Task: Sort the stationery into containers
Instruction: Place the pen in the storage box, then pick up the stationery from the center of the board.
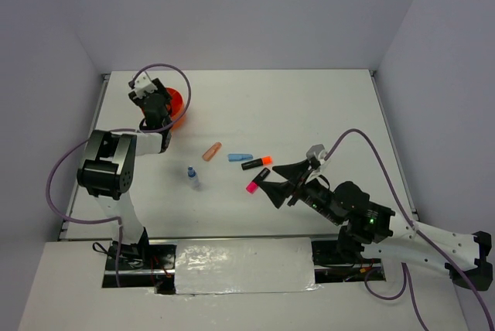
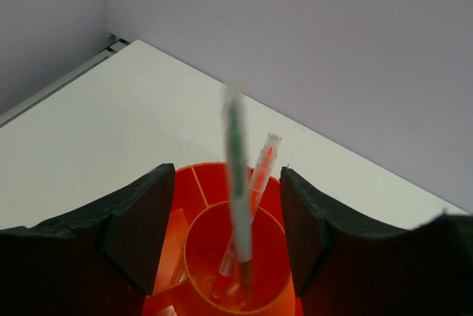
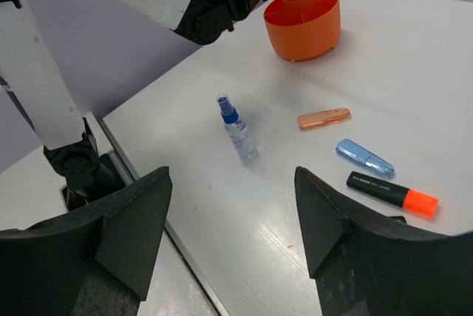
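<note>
— Orange plastic organiser (image 2: 194,205) sits directly under the left hand (image 2: 227,174). That hand is spread wide and grips nothing.
— Contents?
— In the centre well, a green pen (image 2: 236,183), blurred, stands nearly upright. An orange pen (image 2: 260,168) leans beside it. Neither touches the hand.
— Loose items on the worktop (image 1: 309,107)?
— A row leads away from the organiser toward the right arm (image 1: 402,226): salmon piece (image 3: 324,118) nearest, then light-blue piece (image 3: 364,158), then orange-capped highlighter (image 3: 392,194). Farthest from the organiser lies the pink-capped highlighter (image 1: 254,184). Off that row, on its near side, is the blue-capped bottle (image 3: 238,131); upright or lying, cannot tell.
— Right hand (image 3: 230,179)?
— Well apart from the organiser, spread open, nothing in it. The pink-capped highlighter lies just beside it.
</note>
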Available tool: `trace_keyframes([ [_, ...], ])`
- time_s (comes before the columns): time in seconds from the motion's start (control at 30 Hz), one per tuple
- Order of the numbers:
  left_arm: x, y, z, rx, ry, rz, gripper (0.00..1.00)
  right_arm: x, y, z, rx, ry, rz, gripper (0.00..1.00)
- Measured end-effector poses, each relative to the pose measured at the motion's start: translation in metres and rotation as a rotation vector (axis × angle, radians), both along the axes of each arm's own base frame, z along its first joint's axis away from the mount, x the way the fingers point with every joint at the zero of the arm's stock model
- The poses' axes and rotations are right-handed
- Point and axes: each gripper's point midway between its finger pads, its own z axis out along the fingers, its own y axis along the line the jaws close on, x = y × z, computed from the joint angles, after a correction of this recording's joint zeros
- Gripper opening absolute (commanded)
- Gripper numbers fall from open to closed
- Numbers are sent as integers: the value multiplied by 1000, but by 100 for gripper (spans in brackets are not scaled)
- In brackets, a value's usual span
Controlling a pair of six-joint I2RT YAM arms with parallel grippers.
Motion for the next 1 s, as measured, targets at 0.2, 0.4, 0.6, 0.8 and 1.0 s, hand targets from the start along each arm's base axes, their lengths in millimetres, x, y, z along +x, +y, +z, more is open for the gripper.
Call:
trace_keyframes([
  [0.2,-5,-4,14,-41,-20,-21,96,0,1,1,-2,1,6,74],
  [0.4,-14,-15,75,-83,-89,-71,99,0,0,8,13,-4,6,74],
  [0.6,10,-83,159,-53,-3,-313,99,9,-10,15,-4,6,-52,75],
  [0.8,-22,-201,132,77,305,-634,99,16,-23,24,-40,43,-100,79],
  [1.0,-100,-239,-31,182,821,-792,99,10,-34,9,-88,101,-101,80],
])
